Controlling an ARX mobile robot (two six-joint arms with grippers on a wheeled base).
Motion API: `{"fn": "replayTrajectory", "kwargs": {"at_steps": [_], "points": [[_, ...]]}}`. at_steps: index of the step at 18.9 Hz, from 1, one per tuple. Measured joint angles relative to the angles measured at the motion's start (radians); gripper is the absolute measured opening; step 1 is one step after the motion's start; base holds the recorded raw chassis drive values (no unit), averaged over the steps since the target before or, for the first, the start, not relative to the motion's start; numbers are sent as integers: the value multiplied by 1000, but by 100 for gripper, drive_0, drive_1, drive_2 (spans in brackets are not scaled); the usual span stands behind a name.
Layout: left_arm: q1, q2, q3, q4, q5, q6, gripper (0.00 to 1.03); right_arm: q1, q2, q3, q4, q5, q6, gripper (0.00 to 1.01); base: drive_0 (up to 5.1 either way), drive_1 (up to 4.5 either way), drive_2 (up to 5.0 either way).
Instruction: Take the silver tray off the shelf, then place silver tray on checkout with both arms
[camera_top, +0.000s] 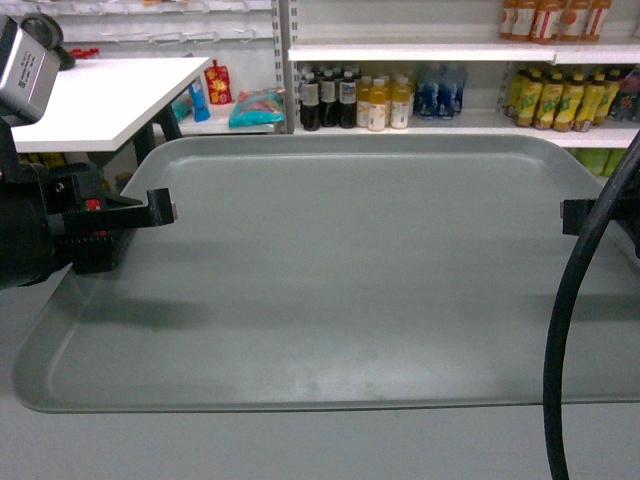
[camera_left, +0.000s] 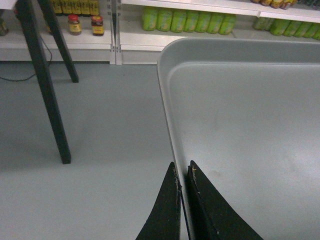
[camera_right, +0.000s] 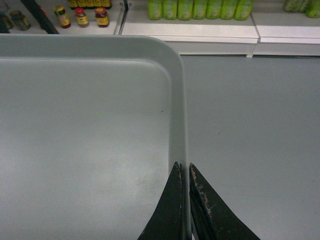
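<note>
Open floor (camera_left: 100, 150) lies under the silver tray (camera_top: 330, 270). The counter (camera_top: 100, 100) and its black legs (camera_left: 47, 90) stand to the left, stocked shelves (camera_top: 450, 125) ahead.

The tray (camera_top: 330, 280) is plain matte grey-silver, unpatterned. Both grippers' fingers (camera_left: 167, 210) are black, and the left arm (camera_top: 60, 225) carries a red spot. The counter (camera_top: 100, 100) is white with black legs (camera_left: 45, 90). The floor (camera_left: 100, 125) is grey. Shelf bottles (camera_top: 545, 100) show yellow and green.
</note>
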Motion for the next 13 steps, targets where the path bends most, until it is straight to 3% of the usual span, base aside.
{"fn": "replayTrajectory", "kwargs": {"at_steps": [13], "points": [[0, 0, 1, 2, 1, 0, 3, 0, 0, 0, 2, 0, -1, 2, 3, -431, 436]]}}
